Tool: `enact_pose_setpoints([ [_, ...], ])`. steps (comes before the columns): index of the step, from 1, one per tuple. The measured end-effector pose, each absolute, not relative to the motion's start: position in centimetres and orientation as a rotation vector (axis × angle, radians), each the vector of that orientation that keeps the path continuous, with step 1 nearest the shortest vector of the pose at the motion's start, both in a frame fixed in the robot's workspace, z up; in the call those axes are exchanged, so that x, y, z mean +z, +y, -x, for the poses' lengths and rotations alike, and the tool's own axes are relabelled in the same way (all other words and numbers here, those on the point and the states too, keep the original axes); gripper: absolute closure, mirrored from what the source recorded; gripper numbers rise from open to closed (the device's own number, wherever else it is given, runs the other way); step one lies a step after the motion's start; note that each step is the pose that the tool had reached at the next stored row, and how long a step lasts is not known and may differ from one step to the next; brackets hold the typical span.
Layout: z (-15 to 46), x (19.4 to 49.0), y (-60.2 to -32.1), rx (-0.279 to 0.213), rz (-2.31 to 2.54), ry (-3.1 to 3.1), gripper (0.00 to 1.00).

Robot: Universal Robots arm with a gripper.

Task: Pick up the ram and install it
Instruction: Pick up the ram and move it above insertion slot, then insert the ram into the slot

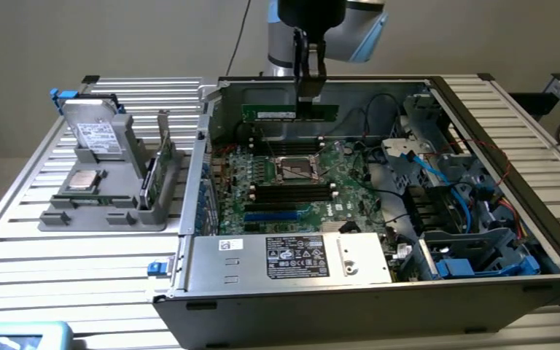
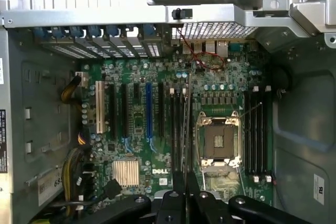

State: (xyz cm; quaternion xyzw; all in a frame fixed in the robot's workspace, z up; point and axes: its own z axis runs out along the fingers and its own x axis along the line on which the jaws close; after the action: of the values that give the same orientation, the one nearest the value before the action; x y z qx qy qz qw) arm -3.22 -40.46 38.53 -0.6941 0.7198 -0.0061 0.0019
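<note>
**Exterior view:** gripper (image 1: pixel 309 103) is clamped on the ram (image 1: pixel 272 113), gripping it right of mid-length. Stick is level, long edge down, hanging above the motherboard (image 1: pixel 343 200) inside the open case (image 1: pixel 358 321); not seated in anything yet. It sits at 6 o'clock from the CPU socket (image 1: pixel 294 169), high over the black slots (image 1: pixel 282 137) there. Can't tell which slot it lines up w/.

To do this step well, imo:
- Hold the stick parallel to the slot, contacts down.
- Keep both ends level so it seats evenly.
- Watch the off-centre grip, which could tip one end under pressure.

A second slot bank (image 1: pixel 285 191) lies at 12 o'clock of the socket.

Obstacles: black cables (image 1: pixel 382 109) loop at approx 2 o'clock from the socket, and the case's back wall is well behind. On the worktop (image 1: pixel 27 240), at 9 o'clock from the case and close beside it, a grey holder (image 1: pixel 110 215) carries the drive (image 1: pixel 95 135) and the wider green card (image 1: pixel 168 157). Neither is in the way.

**Wrist view:** gripper (image 2: pixel 185 195) is closed on the ram (image 2: pixel 185 140), seen edge-on as a thin dark line. It runs over the black slots (image 2: pixel 176 124) beside the CPU socket (image 2: pixel 218 142), w/ the second slot bank (image 2: pixel 255 132) on the socket's other side. Stick looks roughly parallel to the slots. A red wire (image 2: pixel 207 59) by the rear ports is apart from the stick.
</note>
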Motion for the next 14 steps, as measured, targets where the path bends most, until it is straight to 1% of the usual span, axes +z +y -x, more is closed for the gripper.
enact_pose_setpoints([
  [9, 3.1, 37.9, -39.0, -0.028, 2.192, 2.253, 0.87],
  [14, 3.0, 37.2, -38.8, -0.030, 2.211, 2.235, 0.87],
])
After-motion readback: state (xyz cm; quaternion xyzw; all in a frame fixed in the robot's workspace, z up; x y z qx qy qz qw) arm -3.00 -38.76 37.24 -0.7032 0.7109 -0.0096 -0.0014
